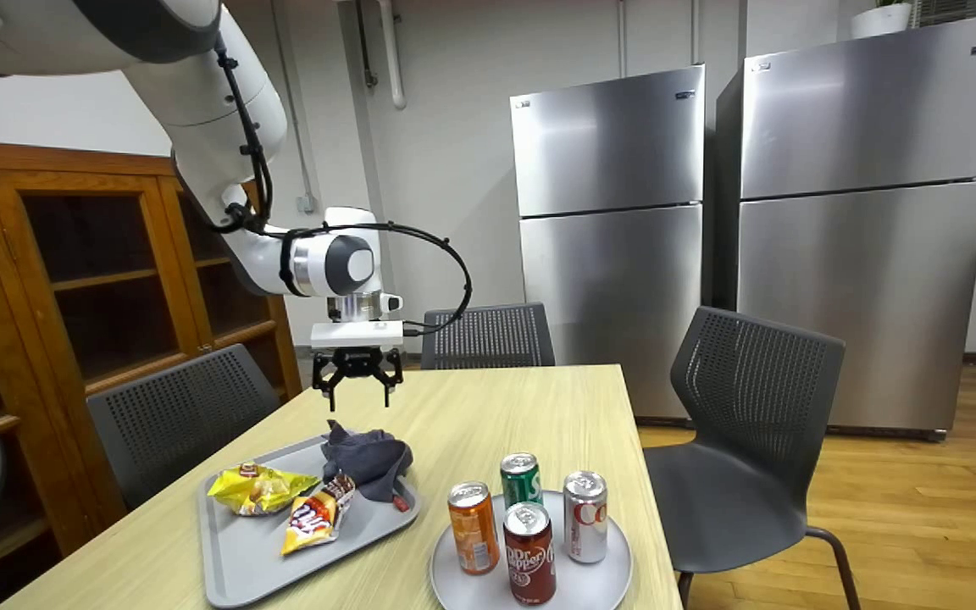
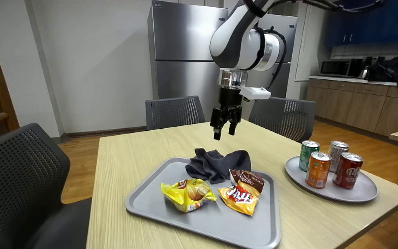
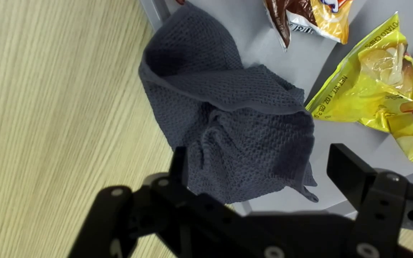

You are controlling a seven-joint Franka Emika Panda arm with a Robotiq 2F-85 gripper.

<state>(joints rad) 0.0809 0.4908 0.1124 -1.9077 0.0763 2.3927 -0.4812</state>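
Cloth point(image 3: 242, 143), rumpled and dark grey, lies beneath my pincer point(image 1: 359, 403), whose jaws stand wide apart and grip nothing. From afar, I judge the main hazard to be the tray point(image 2: 150, 204) below the pincer: its rim runs partly hidden under the cloth, so a lowered fingertip could strike it and shift the tray. A shallow pinch might catch one loose fold and slip. Below and to one side of the pincer, a yellow chip bag point(image 3: 382, 93) has a corner near enough the cloth to be dragged along; I cannot tell whether they touch. Above, my arm point(image 1: 200, 102) reaches over the table point(image 1: 505, 407), wrist bent, pincer aimed straight down and apart from the cloth.
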